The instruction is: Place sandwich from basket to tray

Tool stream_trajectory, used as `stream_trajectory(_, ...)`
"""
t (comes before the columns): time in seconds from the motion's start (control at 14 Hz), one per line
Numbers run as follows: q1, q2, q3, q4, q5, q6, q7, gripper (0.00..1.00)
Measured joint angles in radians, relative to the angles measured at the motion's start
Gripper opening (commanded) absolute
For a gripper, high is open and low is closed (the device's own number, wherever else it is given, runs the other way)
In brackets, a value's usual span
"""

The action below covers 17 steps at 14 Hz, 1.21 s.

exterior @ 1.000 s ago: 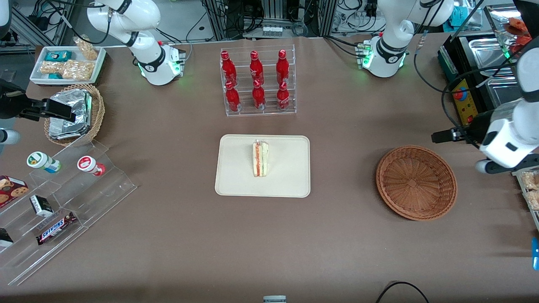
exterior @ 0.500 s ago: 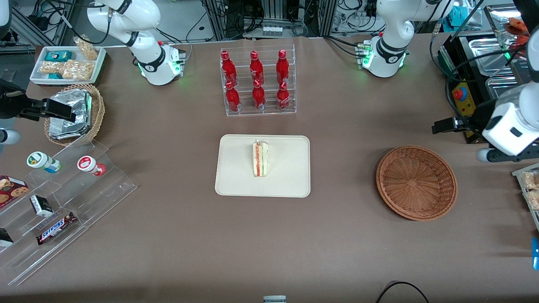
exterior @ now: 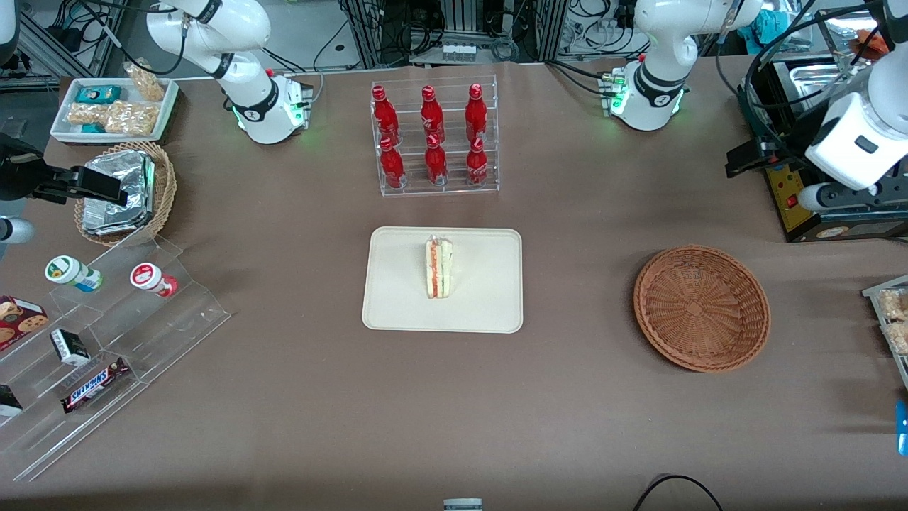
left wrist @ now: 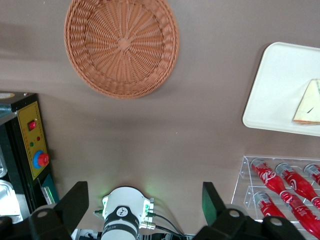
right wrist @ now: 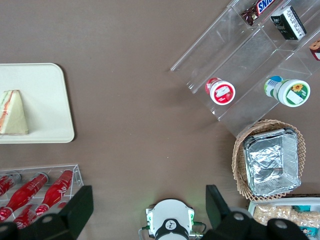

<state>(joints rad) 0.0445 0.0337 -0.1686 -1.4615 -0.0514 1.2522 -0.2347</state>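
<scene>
Sandwich [exterior: 439, 267] on tray [exterior: 397, 298], gripper [left wrist: 140, 210] well apart

The basket [exterior: 701, 308] is rough reddish-brown wicker. The tray [exterior: 397, 298] looks matt, smooth cream plastic, and the sandwich [exterior: 439, 267] on it has soft white bread. The table [exterior: 454, 411] wears a matt brown cloth-like cover. High at the working arm's end, the gripper [exterior: 742, 160] is dull black under a glossy white shell.

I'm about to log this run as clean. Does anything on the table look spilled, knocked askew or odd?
Nothing stands out. The sandwich lies intact on the tray, the basket sits flat and empty, and the bottles stand upright in their rack. The gripper is open, high above the table near the working arm's end.
</scene>
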Motion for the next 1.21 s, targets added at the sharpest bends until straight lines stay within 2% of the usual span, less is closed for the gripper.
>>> stream_trajectory(0.29,0.000,-0.041,0.000,-0.085,0.000,0.061,0.000,1.00)
stream_trajectory(1.21,0.004,0.006,0.000,-0.041,0.000,0.085,-0.001,1.00)
